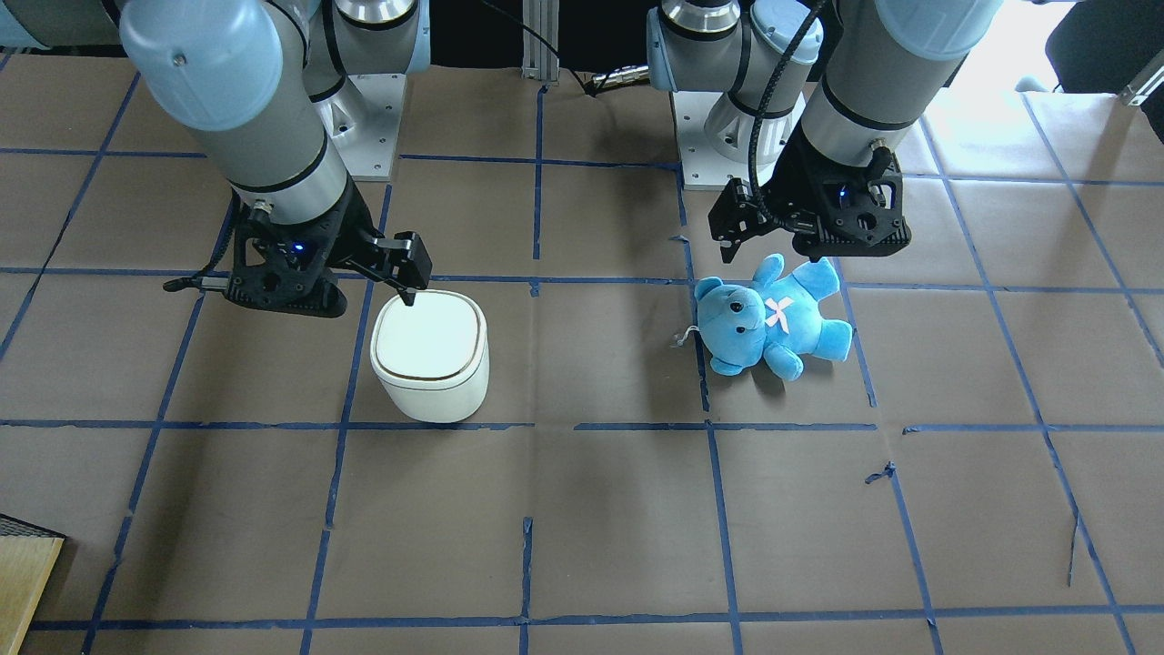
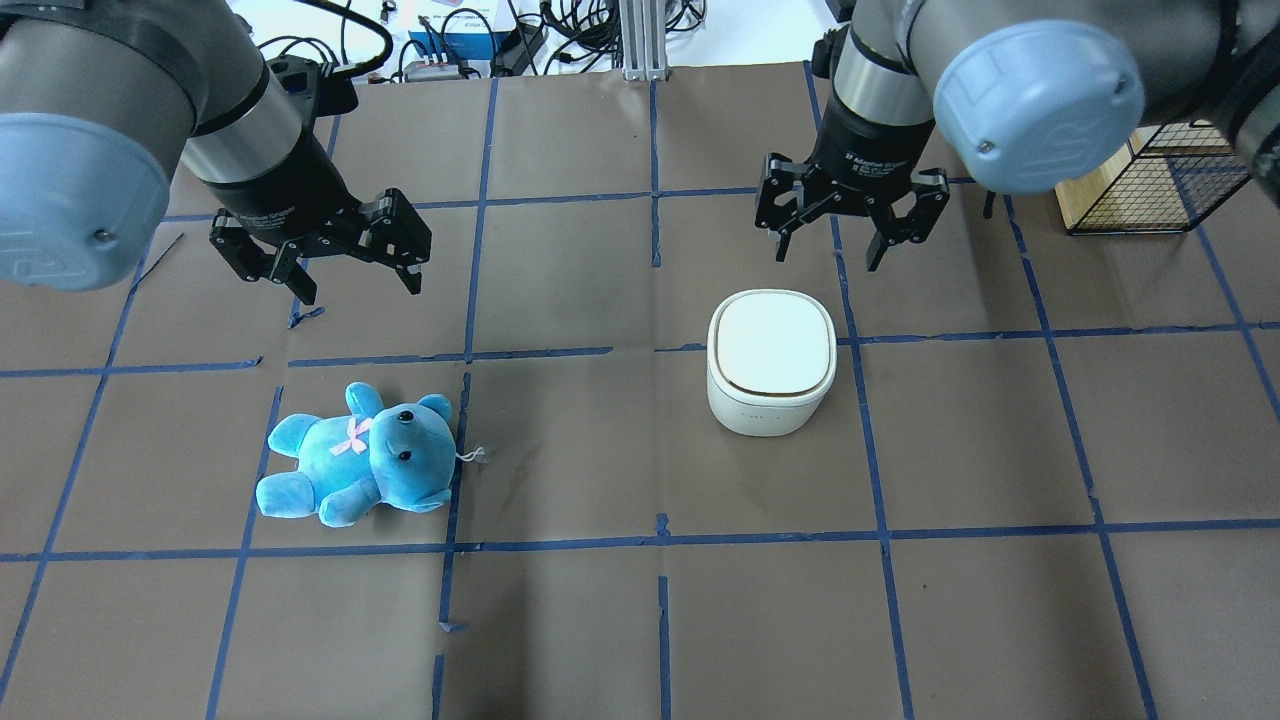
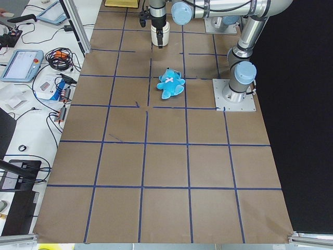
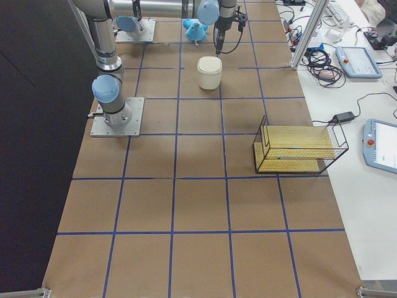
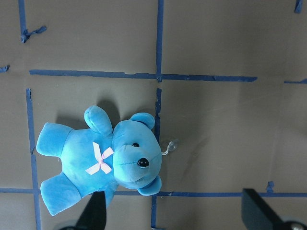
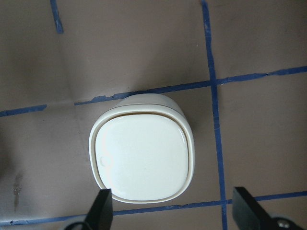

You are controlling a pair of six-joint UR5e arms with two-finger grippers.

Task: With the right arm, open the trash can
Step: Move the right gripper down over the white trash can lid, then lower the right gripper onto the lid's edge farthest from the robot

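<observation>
The white trash can [image 2: 771, 360] stands on the brown table with its flat lid shut; it also shows in the front view [image 1: 429, 355] and fills the middle of the right wrist view [image 6: 142, 155]. My right gripper [image 2: 830, 255] is open and empty. It hangs above the can, apart from it; in the front view the right gripper [image 1: 407, 289] lines up with the lid's robot-side corner. My left gripper [image 2: 360, 290] is open and empty, above a blue teddy bear [image 2: 360, 465].
The teddy bear [image 5: 100, 158] lies on its back on the robot's left half of the table. A wire basket with a wooden base [image 2: 1150, 180] stands at the far right. Blue tape lines grid the brown table cover.
</observation>
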